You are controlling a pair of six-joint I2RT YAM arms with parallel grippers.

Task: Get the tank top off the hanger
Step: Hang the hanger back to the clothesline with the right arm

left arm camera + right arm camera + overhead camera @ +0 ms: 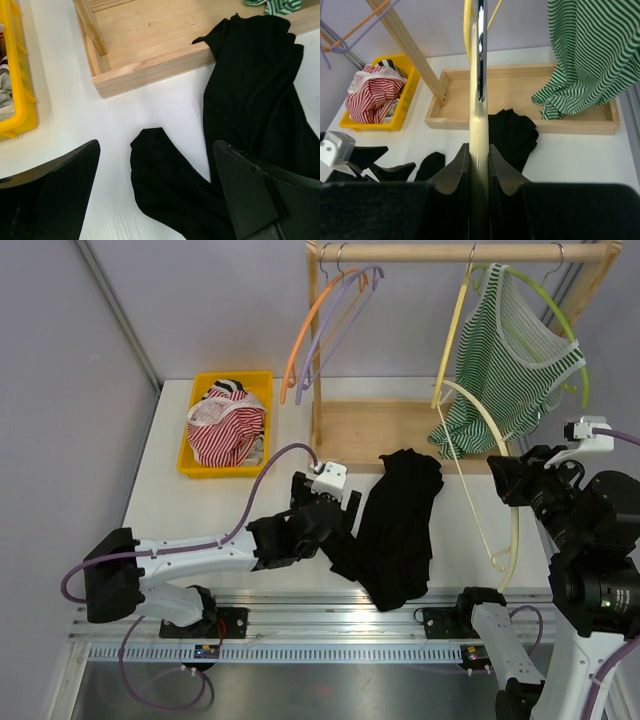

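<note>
Black top (400, 530) off hanger (512, 530), lying crumpled on table (190, 505), upper end over rack base (370, 430). Left jaws wide open, empty, well above top. Right jaws clamped on bare cream hanger. Removal apparently done; 1 green striped top (510, 360) hangs above rack base.

White tabletop (180, 510), pretty simple layout. A yellow bin (215, 473) sits in the far left corner. The clothes rack's wooden base (370, 425) sits along the far edge, from the middle over to the right. A black top (400, 530) lies crumpled from mid-table toward the near edge, its upper end flopped over the base's front rim.
</note>
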